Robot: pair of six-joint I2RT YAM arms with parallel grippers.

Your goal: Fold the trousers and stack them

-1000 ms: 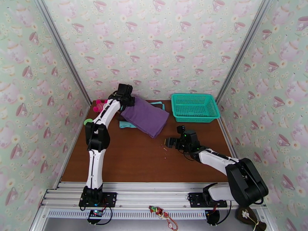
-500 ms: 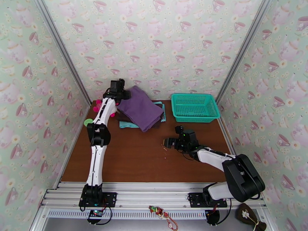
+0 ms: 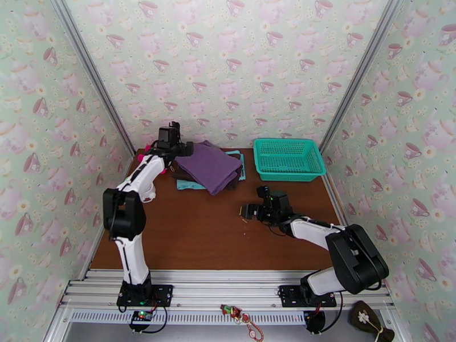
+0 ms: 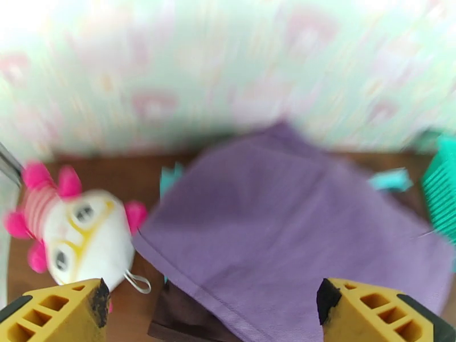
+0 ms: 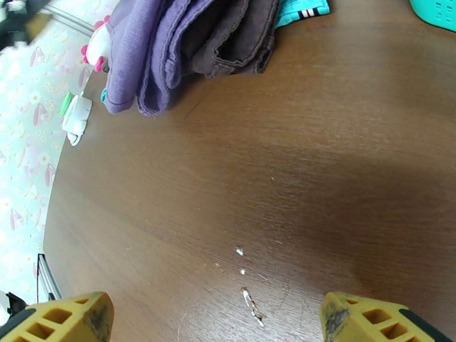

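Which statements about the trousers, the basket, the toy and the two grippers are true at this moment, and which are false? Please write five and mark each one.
1. The trousers lie folded on top of the dark brown garment. True.
2. The teal basket stands to the right of the trousers, apart from them. True.
3. The left gripper is shut on the trousers. False: its jaws stand wide open and hold nothing.
4. The right gripper is open above bare table. True.
5. The plush toy lies on top of the trousers. False: it lies beside them, on their left.
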